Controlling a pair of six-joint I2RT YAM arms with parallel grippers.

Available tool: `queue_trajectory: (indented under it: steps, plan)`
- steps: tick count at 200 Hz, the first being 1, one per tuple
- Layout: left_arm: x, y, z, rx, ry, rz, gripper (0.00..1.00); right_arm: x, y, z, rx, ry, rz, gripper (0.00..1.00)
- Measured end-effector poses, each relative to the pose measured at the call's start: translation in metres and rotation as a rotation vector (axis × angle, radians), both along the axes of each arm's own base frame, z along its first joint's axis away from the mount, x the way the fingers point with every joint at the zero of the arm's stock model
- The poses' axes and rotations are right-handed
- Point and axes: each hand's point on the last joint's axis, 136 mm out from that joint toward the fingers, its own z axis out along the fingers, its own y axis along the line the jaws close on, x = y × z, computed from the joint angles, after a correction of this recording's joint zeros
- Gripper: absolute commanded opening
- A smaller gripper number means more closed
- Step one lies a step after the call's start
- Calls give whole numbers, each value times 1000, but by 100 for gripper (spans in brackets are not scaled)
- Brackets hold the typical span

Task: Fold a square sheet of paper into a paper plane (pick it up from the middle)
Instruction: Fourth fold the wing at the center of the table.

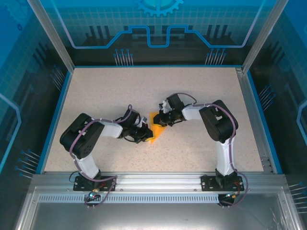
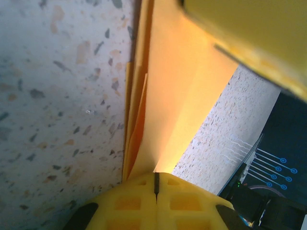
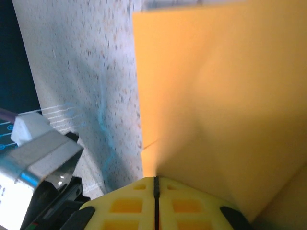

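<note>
Top external: speckled table (image 1: 120, 91), orange paper (image 1: 156, 128) mid-surface, blue-panelled walls (image 1: 158, 24).

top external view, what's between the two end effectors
The folded orange-yellow paper lies between the left end effector and the right end effector; the top external view shows it.

My table (image 1: 120, 96) is pale with little dark specks and a blue rim (image 1: 56, 115). Shiny blue walls (image 1: 158, 28) with line patterns stand around me.
</note>
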Motion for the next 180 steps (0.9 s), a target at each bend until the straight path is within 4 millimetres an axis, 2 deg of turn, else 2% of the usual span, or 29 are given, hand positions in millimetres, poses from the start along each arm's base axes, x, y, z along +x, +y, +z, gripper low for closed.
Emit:
queue_trajectory:
  steps: [53,124,180]
  plan:
    - [-1,0,0,3,-16,-14,0,41,-27,1,-26,-51,-91,10]
    - [-2,1,-1,13,-46,-44,0,47,-31,0,-68,-41,-98,10]
    - [-3,2,-1,20,-67,-62,0,65,-37,-1,-134,-77,-137,11]
